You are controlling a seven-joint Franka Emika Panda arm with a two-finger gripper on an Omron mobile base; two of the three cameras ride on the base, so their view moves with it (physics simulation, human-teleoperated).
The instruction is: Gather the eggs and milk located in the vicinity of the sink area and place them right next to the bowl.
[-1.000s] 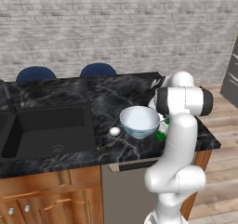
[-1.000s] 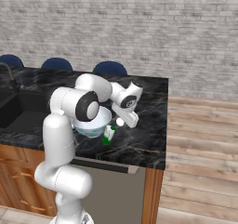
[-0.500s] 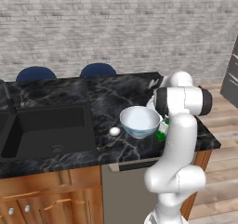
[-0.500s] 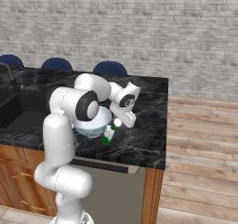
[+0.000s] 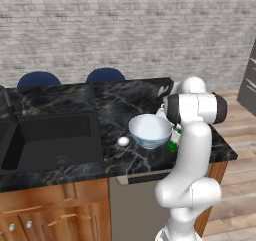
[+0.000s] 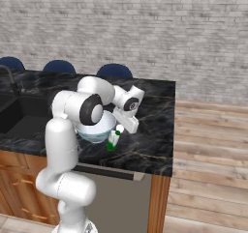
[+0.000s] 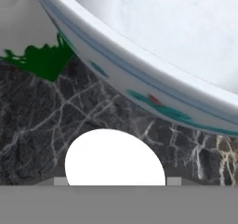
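The white bowl (image 5: 150, 130) (image 6: 97, 130) stands on the black marble counter, right of the sink (image 5: 50, 140). One egg (image 5: 123, 141) lies on the counter just left of the bowl. The milk (image 5: 173, 145) (image 6: 113, 141) stands upright against the bowl's right side; its green mark (image 7: 42, 62) shows beside the bowl's wall (image 7: 139, 86). My gripper (image 6: 120, 129) (image 7: 116, 181) hangs just behind the milk, right of the bowl. A second white egg-shaped thing (image 7: 115, 158) fills the gap between its fingertips, just over the marble.
A dark faucet (image 5: 7, 100) rises at the sink's far left. Three blue chair backs (image 5: 39, 79) (image 5: 105, 75) stand behind the counter. The counter's right edge (image 5: 220, 145) drops to a wooden floor (image 6: 208, 145). My own arm hides the hand in the left base view.
My hand has crept slightly down and toward the milk and the bowl. The bowl, the milk and the egg on the counter have stayed put.
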